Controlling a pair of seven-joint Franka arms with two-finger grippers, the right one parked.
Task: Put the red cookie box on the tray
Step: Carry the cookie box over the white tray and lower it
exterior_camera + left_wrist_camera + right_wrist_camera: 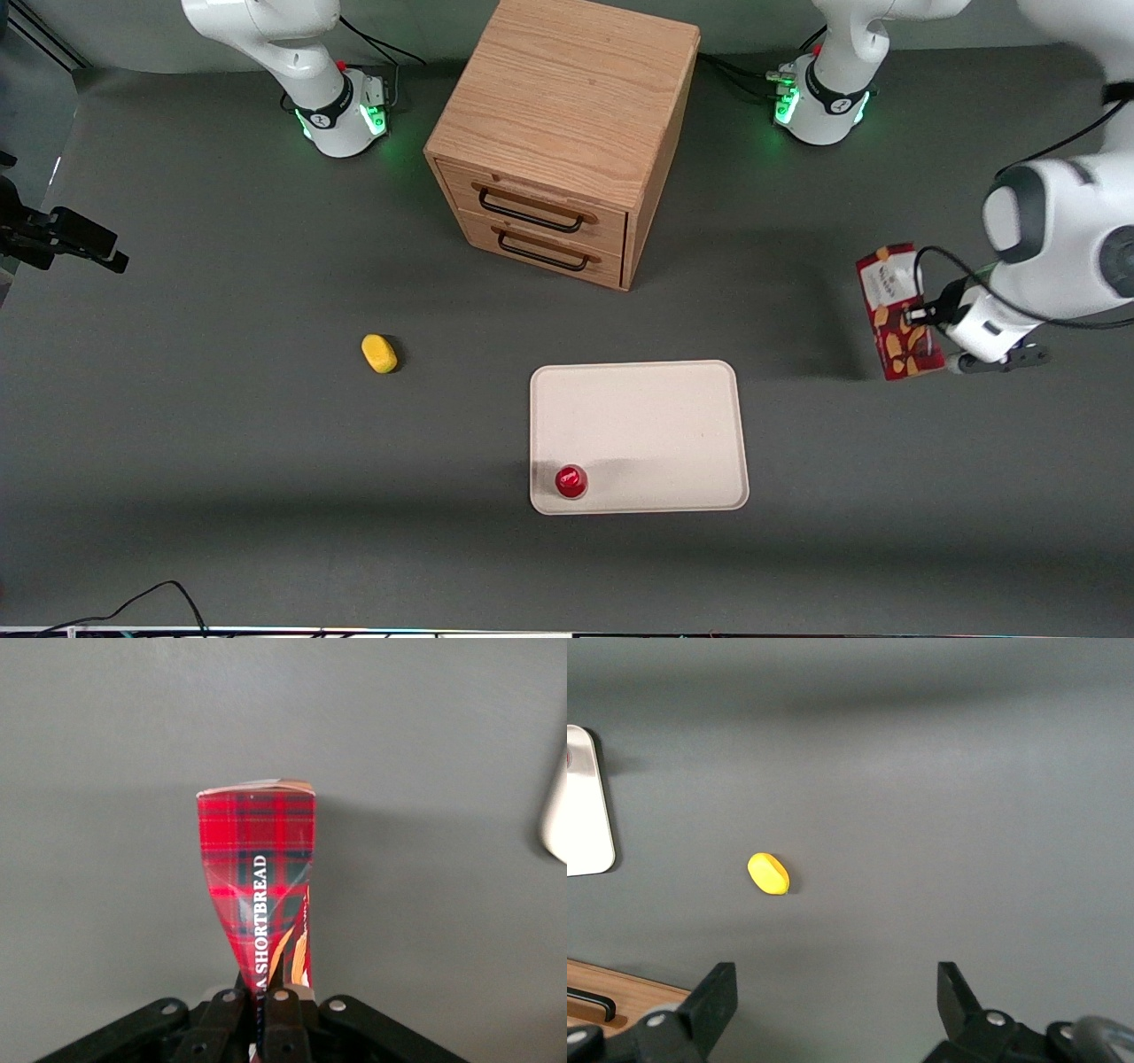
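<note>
Red cookie box (897, 312) is pinched between the closed fingers of the gripper (262, 1017) at the working arm's end of the table, clear of the tray (647, 425). Open grey table lies between them; a small red-topped object (570, 481) sits in the tray's near corner. From the tray, the box is at about 2 o'clock, the wooden drawer cabinet (567, 133) at about 12, farther from the camera.

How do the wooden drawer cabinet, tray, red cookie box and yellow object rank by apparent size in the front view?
1. Wooden drawer cabinet
2. Tray
3. Red cookie box, held lifted in the claw toward the working arm's end, so it may look slightly enlarged
4. Yellow object
</note>
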